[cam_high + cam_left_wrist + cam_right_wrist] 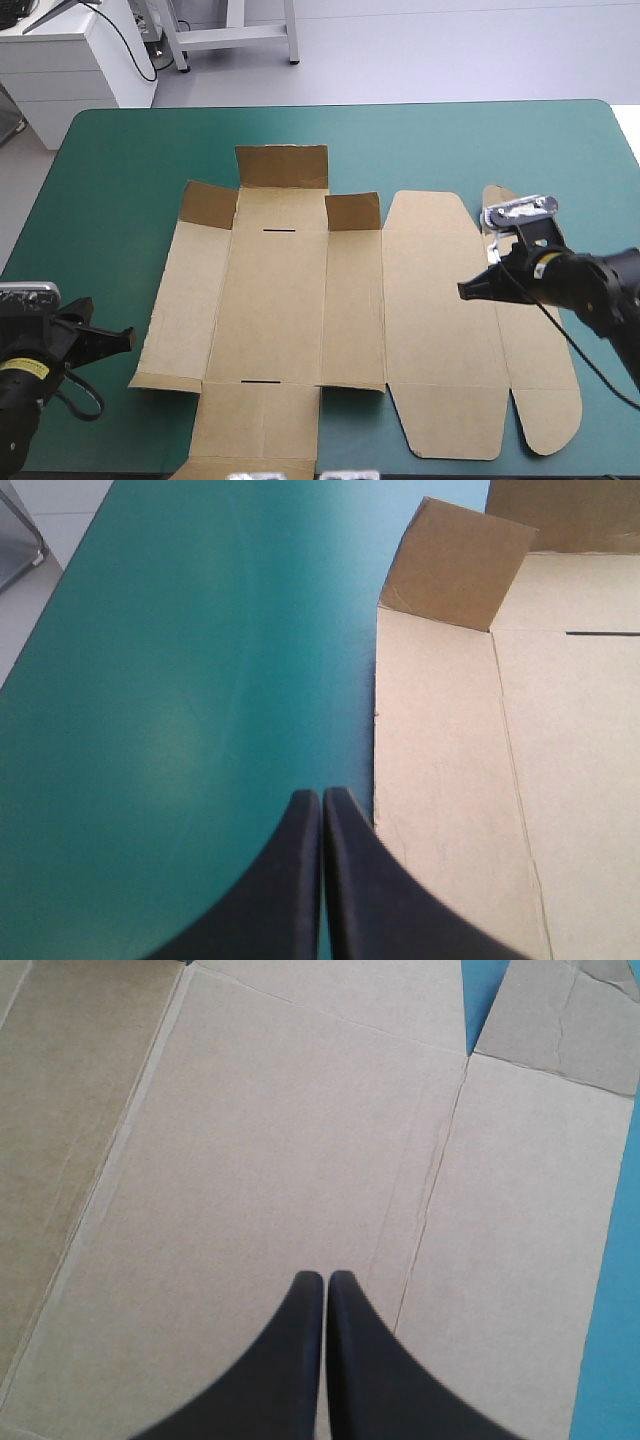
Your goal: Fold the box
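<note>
brown box (pixel 280 300) under right pincer (pixel 466 291)

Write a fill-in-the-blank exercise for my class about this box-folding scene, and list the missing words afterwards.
1. The brown box lies spread ___ on the cover, with only the flaps along its far edge standing up.
2. The left hand is over the ___ cover, beside the box's left edge.
3. The right hand hovers over the box with its fingers ___.
Missing words: flat; teal-green; shut.
</note>
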